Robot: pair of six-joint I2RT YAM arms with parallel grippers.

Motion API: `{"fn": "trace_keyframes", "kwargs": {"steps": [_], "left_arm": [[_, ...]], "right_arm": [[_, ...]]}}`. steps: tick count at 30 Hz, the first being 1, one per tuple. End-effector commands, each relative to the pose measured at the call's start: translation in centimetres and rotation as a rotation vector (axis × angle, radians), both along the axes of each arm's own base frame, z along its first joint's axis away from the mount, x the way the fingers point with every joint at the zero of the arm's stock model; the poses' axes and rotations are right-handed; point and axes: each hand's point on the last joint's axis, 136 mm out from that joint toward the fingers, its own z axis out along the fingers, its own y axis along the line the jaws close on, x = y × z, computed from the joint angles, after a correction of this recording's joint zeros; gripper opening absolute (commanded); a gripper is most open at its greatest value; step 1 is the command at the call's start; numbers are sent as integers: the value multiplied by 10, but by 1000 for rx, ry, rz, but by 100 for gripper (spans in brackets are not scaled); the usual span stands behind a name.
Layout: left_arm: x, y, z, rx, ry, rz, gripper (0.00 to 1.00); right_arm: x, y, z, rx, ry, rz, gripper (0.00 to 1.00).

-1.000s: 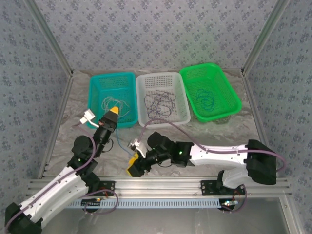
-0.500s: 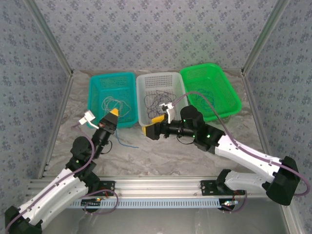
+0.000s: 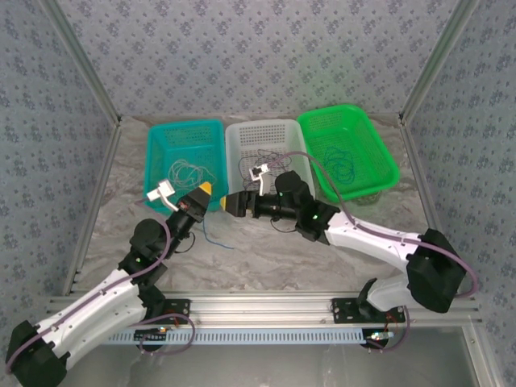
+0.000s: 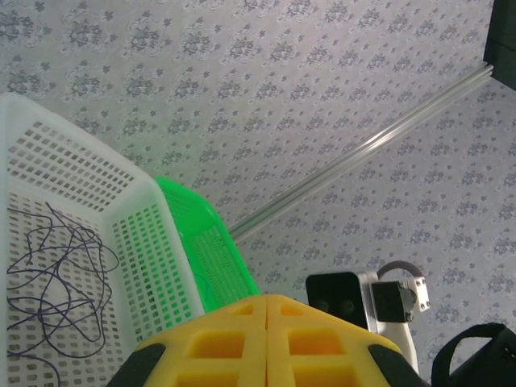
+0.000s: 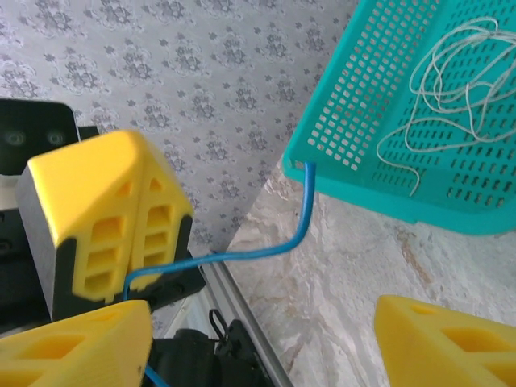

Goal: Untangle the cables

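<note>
My left gripper (image 3: 205, 190) is shut, and a thin blue cable (image 3: 216, 238) hangs from it down to the table. In the right wrist view that blue cable (image 5: 242, 254) comes out by the base of the left gripper (image 5: 121, 210) and curves up in front of the teal basket's rim (image 5: 379, 97). My right gripper (image 3: 228, 203) stands open just right of the left one, and the cable crosses between the right gripper's (image 5: 258, 322) yellow fingers (image 5: 443, 343) without touching them. White cables (image 5: 451, 89) lie in the teal basket. Dark purple cables (image 4: 56, 274) lie in the white basket (image 4: 145, 226).
Three baskets stand in a row at the back: teal (image 3: 185, 123), white (image 3: 266, 123) and green (image 3: 330, 111), the green one holding blue cables (image 3: 343, 161). Metal frame posts rise at both sides. Marbled table lies bare in front of the baskets.
The right arm swung from the table's front up and slightly to the right, ending beside the left gripper. The left gripper shifted right and lower with the blue cable.
</note>
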Motion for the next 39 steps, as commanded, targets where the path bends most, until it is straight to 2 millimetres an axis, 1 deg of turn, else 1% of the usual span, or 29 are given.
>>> {"fn": "trace_keyframes", "kwargs": {"steps": [1, 4, 6, 7, 9, 12, 13, 15, 17, 18, 19, 21, 22, 25, 26, 27, 28, 29, 32, 33, 34, 36, 37, 39], "left_arm": [[-7, -1, 33, -37, -89, -16, 0], [-7, -5, 31, -38, -86, -30, 0], [-8, -7, 30, -37, -84, -35, 0], [-8, -7, 30, -37, -83, -33, 0], [-7, -7, 28, -34, -82, -28, 0], [-7, -8, 27, -28, -82, -27, 0], [-7, -9, 27, -26, -80, -30, 0], [-7, -9, 25, -16, -75, -33, 0], [-6, -10, 18, 12, -48, -33, 0], [-6, -10, 15, 32, -32, -35, 5], [-7, -11, 10, 56, -17, -41, 19], [-9, -11, 2, 100, 7, -46, 37], [-10, -10, -2, 124, 18, -48, 50], [-13, -9, -15, 211, 61, -51, 80], [-13, -8, -17, 229, 69, -49, 85], [-14, -6, -19, 244, 73, -47, 89], [-15, -4, -19, 246, 71, -39, 90], [-15, -2, -20, 247, 69, -30, 91], [-15, 7, -23, 254, 67, 8, 94], [-15, 8, -24, 255, 68, 14, 94], [-15, 8, -26, 257, 70, 15, 95], [-14, 8, -30, 263, 78, 12, 95], [-14, 7, -32, 269, 85, 13, 95], [-12, 6, -36, 277, 97, 12, 95]], "right_arm": [[17, 7, 30, 105, -13, -44, 66], [24, 12, 31, 122, -9, -47, 60], [27, 15, 34, 130, -10, -46, 52], [27, 17, 35, 133, -7, -41, 42], [26, 21, 35, 136, 4, -31, 28], [29, 21, 32, 132, 17, -41, 4], [30, 20, 30, 124, 18, -49, 0], [32, 16, 26, 95, 20, -59, 0], [33, 10, 25, 45, 1, -72, 0], [32, 5, 24, 8, -14, -72, 0], [30, 0, 26, -33, -36, -63, 0], [28, -11, 26, -130, -80, -60, 0], [26, -19, 27, -179, -102, -63, 0], [22, -42, 35, -291, -180, -64, 0], [20, -50, 37, -317, -195, -58, 0], [18, -60, 32, -364, -206, -63, 0], [20, -71, 47, -391, -253, -90, 0], [22, -84, 49, -441, -279, -120, 0], [36, -138, 58, -600, -351, -265, 0], [43, -159, 59, -667, -376, -320, 0], [50, -183, 58, -750, -388, -377, 0], [67, -221, 55, -850, -399, -461, 0], [77, -239, 54, -866, -385, -503, 0], [93, -264, 52, -852, -345, -557, 0]]}}
